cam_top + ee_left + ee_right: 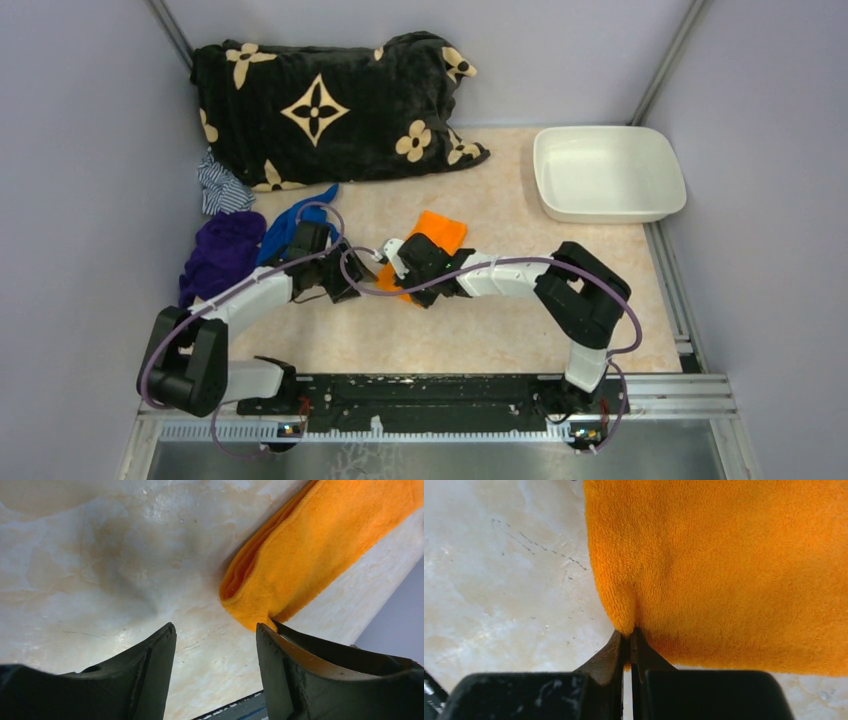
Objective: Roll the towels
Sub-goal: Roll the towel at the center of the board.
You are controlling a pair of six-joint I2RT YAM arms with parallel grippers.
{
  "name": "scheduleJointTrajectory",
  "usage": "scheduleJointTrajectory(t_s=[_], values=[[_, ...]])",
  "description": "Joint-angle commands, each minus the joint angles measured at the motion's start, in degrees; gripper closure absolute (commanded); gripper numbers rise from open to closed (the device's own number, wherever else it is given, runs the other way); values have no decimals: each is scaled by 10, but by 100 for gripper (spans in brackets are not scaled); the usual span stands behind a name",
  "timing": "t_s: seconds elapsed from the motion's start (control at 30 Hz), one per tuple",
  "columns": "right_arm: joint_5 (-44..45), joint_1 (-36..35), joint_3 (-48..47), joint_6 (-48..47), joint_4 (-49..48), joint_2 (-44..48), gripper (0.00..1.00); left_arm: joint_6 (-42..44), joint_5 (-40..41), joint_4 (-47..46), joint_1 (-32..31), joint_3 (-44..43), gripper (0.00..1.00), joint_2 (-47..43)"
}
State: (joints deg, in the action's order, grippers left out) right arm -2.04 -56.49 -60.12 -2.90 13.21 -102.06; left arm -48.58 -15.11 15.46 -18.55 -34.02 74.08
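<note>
We note the right tool (629, 633) clamped on the near edge of the orange towel (724, 570). The left tool (215, 627) stands apart beside its folded end, over pale marbled counter (100, 555).

On the tabletop (480, 330), a blanket (330, 110) is placed in the upper left of the frame and a tub (608, 172) in the upper right. The first towel (440, 232) is laid at the centre, below the blanket, and the second towel (283, 228) to its left. A bunched cloth (222, 255) is set further left, with a smaller cloth (222, 188) above it, at the blanket's lower left corner.
</note>
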Motion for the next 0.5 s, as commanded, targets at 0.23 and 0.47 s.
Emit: scheduleJointTrajectory(t_s=[0.23, 0.47], values=[[-63, 16, -20, 105, -37, 3, 100, -149, 7, -60, -49, 1, 37, 36], [-66, 19, -11, 116, -55, 4, 100, -181, 37, -62, -81, -13, 52, 95]])
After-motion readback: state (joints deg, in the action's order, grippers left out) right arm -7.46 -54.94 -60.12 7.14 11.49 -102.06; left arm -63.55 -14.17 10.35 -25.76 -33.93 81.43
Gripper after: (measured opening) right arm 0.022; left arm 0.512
